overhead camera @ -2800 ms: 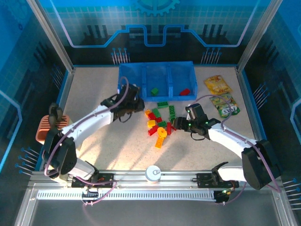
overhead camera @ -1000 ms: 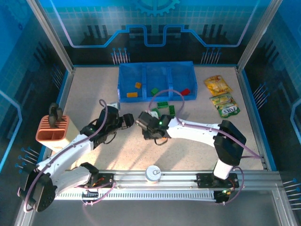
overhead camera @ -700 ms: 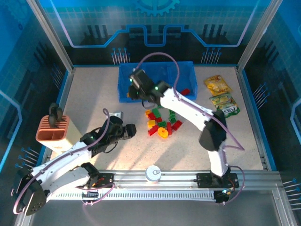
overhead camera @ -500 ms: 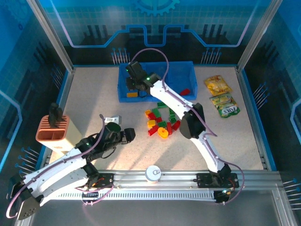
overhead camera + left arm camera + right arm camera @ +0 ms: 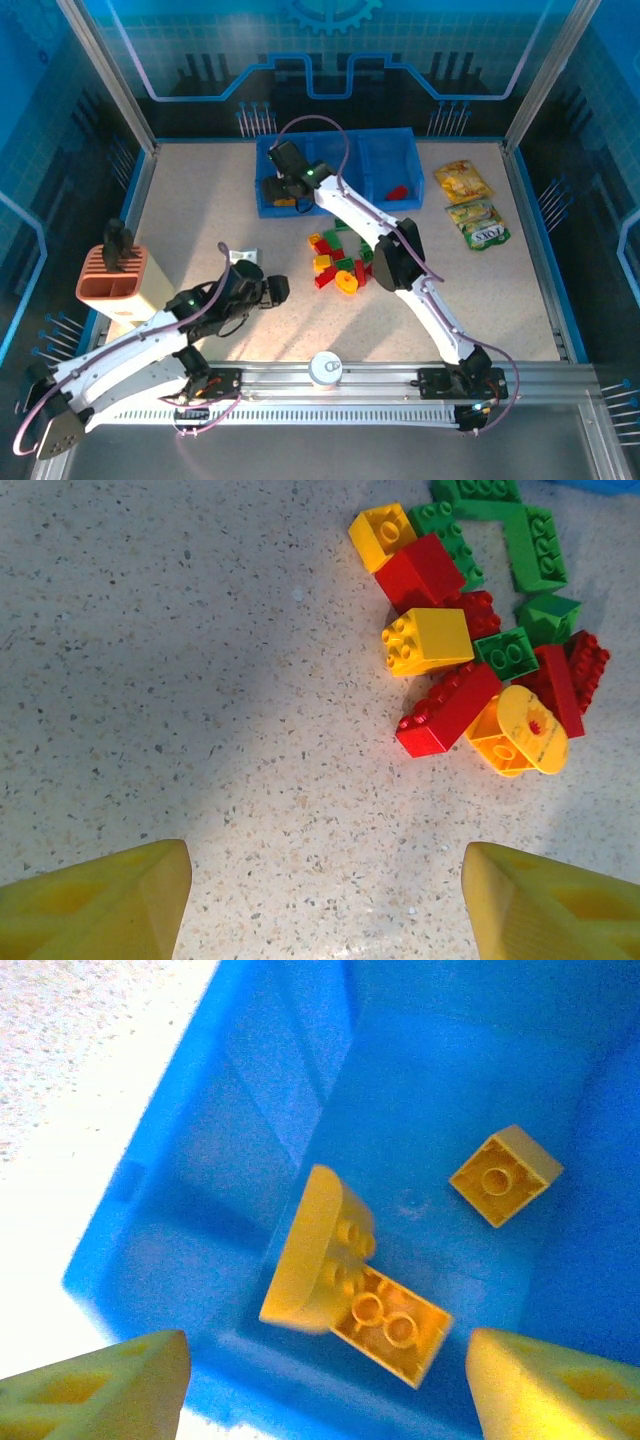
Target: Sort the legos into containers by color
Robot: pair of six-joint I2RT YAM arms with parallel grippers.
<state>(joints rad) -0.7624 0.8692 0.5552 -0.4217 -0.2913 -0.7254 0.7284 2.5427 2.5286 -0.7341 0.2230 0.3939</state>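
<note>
In the top view the right arm reaches to the upper middle of the frame, where the right gripper [image 5: 278,188] hangs over the left compartment of the blue tray [image 5: 385,160]. Its wrist view looks straight down into that compartment. The fingers stand wide apart at the bottom corners with nothing between them. Below lie three yellow legos: a square brick [image 5: 503,1175] at the right, a flat brick [image 5: 392,1327] low in the middle, and a rounded piece [image 5: 318,1252] tilted on edge against the flat one. A red brick [image 5: 397,192] lies in the tray's right compartment. The left gripper [image 5: 277,290] sits lower left of centre above bare desk [image 5: 200,210]. It is also spread wide and empty, apart from the pile of legos [image 5: 470,650]. That pile is loose red, green and yellow bricks touching one another, in the upper right of the left wrist view. Two snack packets [image 5: 470,200] lie at the right, and an orange holder [image 5: 110,275] stands at the left edge.
</note>
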